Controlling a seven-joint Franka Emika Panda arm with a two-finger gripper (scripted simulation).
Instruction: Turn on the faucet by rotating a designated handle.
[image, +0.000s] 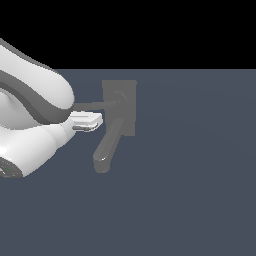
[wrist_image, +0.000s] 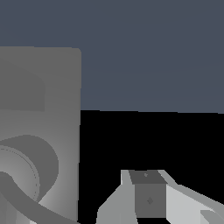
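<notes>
Faucet (image: 120, 107) at centre frame, arm at left.
Handle (image: 95, 105) runs leftward from its hub; tool (image: 95, 121) sits just below it, whether open or closed I cannot tell.

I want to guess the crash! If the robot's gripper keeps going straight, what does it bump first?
Probably the faucet: the gripper points toward its back plate, just under the handle. Depth is unclear.

Dim light with some cast shadows on the faucet; the matte grey faucet with its rectangular back plate (image: 119, 107) looks soft, perhaps low-resolution.
</notes>
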